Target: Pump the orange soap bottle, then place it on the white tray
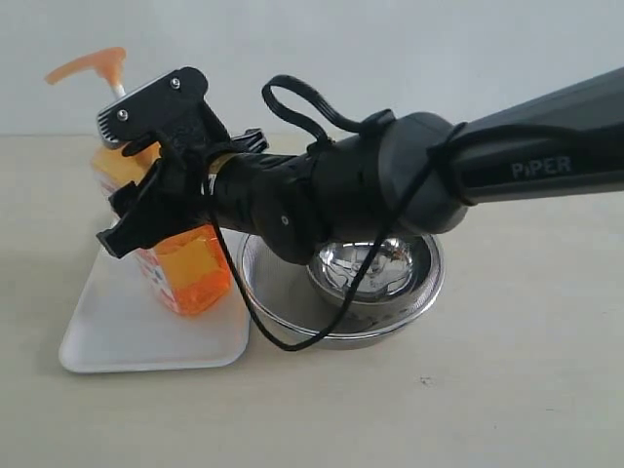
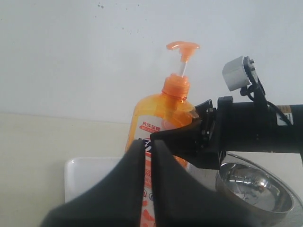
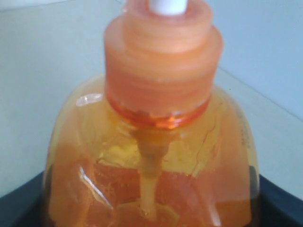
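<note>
The orange soap bottle (image 1: pixel 190 268) stands slightly tilted over the white tray (image 1: pixel 127 336); I cannot tell whether its base touches the tray. Its orange pump head (image 1: pixel 88 66) is raised on the white stem. My right gripper (image 1: pixel 146 210) reaches across from the right and is shut on the bottle's body below the shoulder. In the right wrist view the bottle (image 3: pixel 151 156) fills the frame, with a dark finger (image 3: pixel 19 203) at its side. In the left wrist view my left gripper (image 2: pixel 147 142) is shut on nothing, a short way from the bottle (image 2: pixel 161 113) and the tray (image 2: pixel 85 175).
A round steel strainer (image 1: pixel 283 302) holding a shiny steel bowl (image 1: pixel 375 268) sits right beside the tray, under the right arm. A black cable (image 1: pixel 263 327) loops down from the arm over the strainer's rim. A pale wall stands close behind.
</note>
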Controlling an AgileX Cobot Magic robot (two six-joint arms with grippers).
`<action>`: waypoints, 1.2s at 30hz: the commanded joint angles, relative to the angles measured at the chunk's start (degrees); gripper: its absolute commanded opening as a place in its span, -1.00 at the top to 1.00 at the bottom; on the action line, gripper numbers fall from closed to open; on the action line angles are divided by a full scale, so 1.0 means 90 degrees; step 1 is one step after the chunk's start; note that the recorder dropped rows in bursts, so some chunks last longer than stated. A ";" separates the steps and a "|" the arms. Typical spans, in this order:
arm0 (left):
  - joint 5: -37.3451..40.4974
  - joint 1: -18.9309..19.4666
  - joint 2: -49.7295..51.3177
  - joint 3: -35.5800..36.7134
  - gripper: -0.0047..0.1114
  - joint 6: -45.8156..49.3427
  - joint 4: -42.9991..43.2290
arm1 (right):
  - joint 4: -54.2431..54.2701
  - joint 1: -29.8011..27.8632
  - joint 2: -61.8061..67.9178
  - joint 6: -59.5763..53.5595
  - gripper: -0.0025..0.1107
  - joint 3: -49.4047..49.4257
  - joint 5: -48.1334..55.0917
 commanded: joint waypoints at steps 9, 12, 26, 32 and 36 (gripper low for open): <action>0.0051 0.0001 -0.0022 0.0018 0.84 -0.0042 -0.0047 | -0.0047 -0.0025 0.0192 0.0103 0.96 -0.0816 -0.0554; 0.0051 0.0001 -0.0022 0.0018 0.84 -0.0042 -0.0047 | -0.0047 -0.0025 0.0336 0.0121 0.96 -0.0816 -0.0541; 0.0051 0.0001 -0.0022 0.0018 0.84 -0.0042 -0.0047 | -0.0047 -0.0025 0.0543 0.0411 0.02 -0.0816 -0.0411; 0.0051 0.0001 -0.0022 0.0018 0.84 -0.0042 -0.0047 | -0.0031 -0.0025 0.0507 0.0453 -0.23 -0.0816 -0.0411; 0.0051 0.0001 -0.0022 0.0018 0.84 -0.0042 -0.0047 | 0.0012 -0.0025 0.0315 0.0408 -0.22 -0.0816 -0.0203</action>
